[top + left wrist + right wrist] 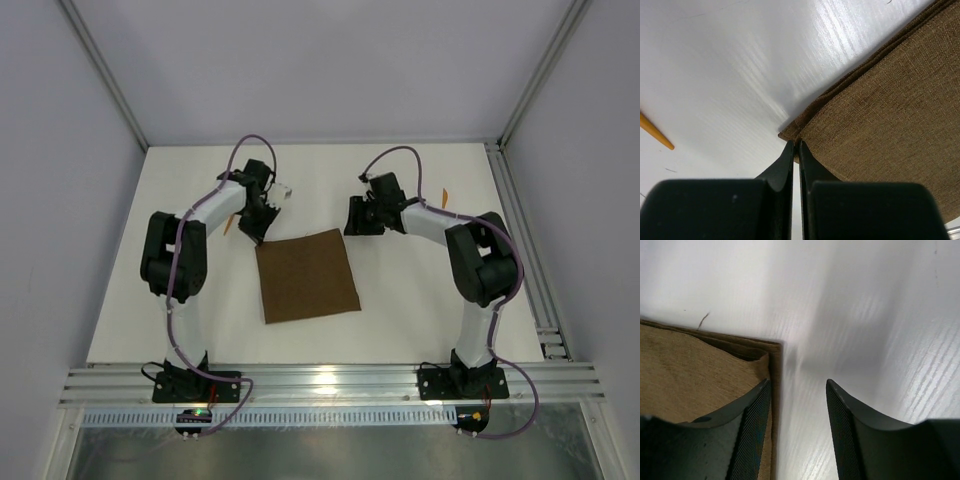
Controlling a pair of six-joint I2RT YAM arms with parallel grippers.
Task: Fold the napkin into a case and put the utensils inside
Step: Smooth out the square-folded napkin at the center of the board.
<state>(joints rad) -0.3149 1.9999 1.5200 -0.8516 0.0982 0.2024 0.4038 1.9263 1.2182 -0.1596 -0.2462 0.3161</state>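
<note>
Arms (175,250) bent; left gripper (796,145) closed, right gripper (797,385) parted.

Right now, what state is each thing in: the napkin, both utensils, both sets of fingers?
napkin: folded in layers, lying flat on the table.
utensil by left arm: on the table, outside the napkin.
utensil by right arm: on the table, outside the napkin.
left gripper: fingers shut at a far napkin corner.
right gripper: fingers open over the other far corner.

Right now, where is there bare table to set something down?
Bare: the far table strip behind both grippers, and the near strip between napkin and arm bases. Crowded: the napkin's far corners, at the left gripper and right gripper.
</note>
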